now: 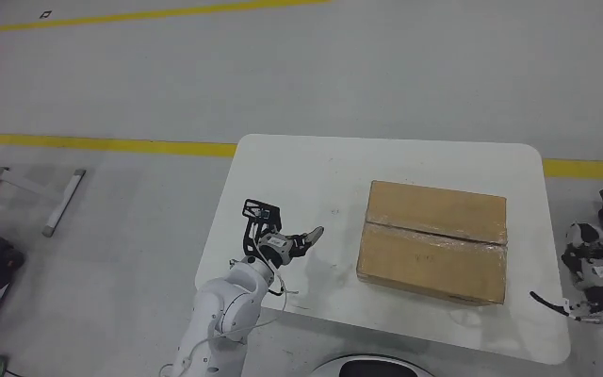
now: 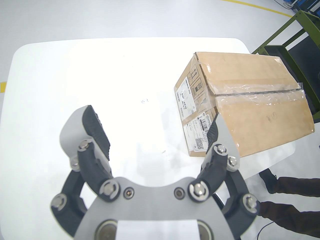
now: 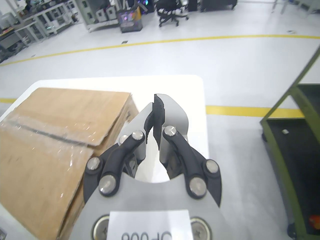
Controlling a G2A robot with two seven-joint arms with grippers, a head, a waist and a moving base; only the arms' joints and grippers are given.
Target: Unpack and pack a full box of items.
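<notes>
A brown cardboard box (image 1: 433,240) lies closed on the right half of the white table (image 1: 301,179), its top seam sealed with clear tape. Printed labels cover the end of the box (image 2: 250,96) that faces my left gripper. My left gripper (image 2: 152,116) hangs open and holds nothing, above the table's front left part (image 1: 285,223), a short way from that labelled end. My right gripper (image 3: 155,106) is shut with nothing between its fingers, just off the opposite end of the box (image 3: 57,131) near the table's right edge.
A green metal cart frame (image 3: 295,136) stands on the floor just beyond the table's right side, also seen behind the box (image 2: 287,51). Bare table surface lies between the left gripper and the box and along the far edge.
</notes>
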